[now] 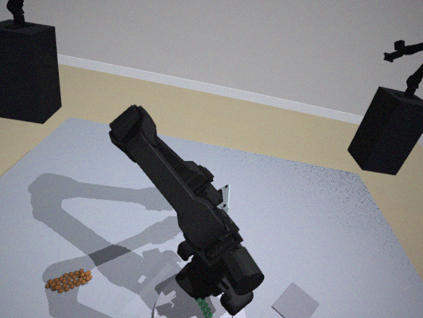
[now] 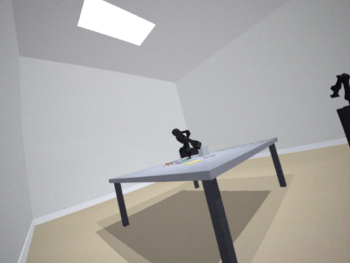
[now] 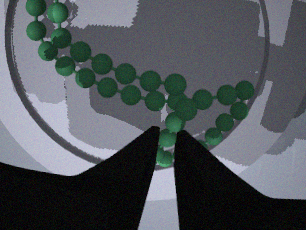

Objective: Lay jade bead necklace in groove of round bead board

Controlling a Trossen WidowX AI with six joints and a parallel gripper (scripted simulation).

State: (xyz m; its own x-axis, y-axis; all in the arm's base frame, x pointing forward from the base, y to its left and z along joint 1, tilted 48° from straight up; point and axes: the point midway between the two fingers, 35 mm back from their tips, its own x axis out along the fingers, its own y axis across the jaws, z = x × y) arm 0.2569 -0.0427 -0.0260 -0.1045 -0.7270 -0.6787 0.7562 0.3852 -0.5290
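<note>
The jade bead necklace lies bunched on the round bead board. Two strands run close together from the upper left across the middle, and a small loop sits at the right. The thin ring groove runs around the board, and most visible beads lie inside it. My gripper points down, low over the near part of the board, shut on a short run of green beads close to the groove. In the top view the arm hides the fingertips and much of the necklace.
An orange bead necklace lies bunched on the table to one side. A grey square tile lies on the other side of the board. A yellow flat piece and a pale upright block are also nearby.
</note>
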